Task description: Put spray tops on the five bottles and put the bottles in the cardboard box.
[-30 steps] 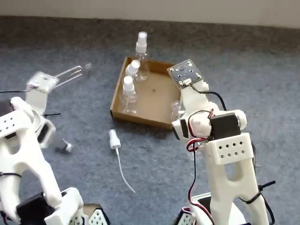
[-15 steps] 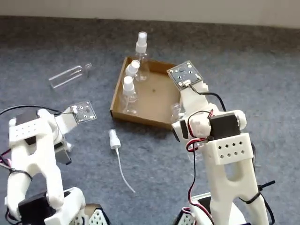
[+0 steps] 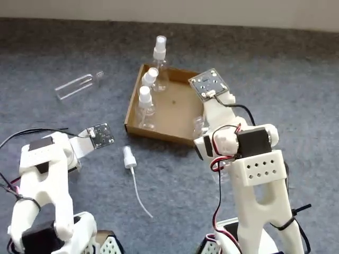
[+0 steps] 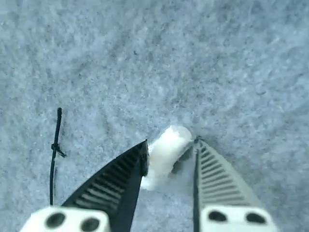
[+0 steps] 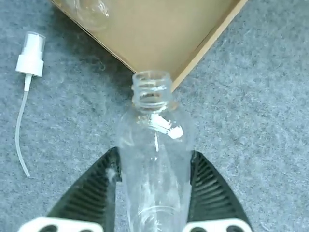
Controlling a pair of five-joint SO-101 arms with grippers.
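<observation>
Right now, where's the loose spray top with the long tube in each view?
High view: spray top on the carpet, just outside the cardboard box's near edge.
Right wrist view: on the carpet beside the cardboard box, apart from the held bottle.
Left wrist view: not in it.
Shared landmark: the cardboard box.

My left pincer (image 4: 170, 142) pointed straight down, jaws apart; my right pincer (image 5: 154, 155) clasped a bottle (image 5: 153, 130), low in frame.
</observation>
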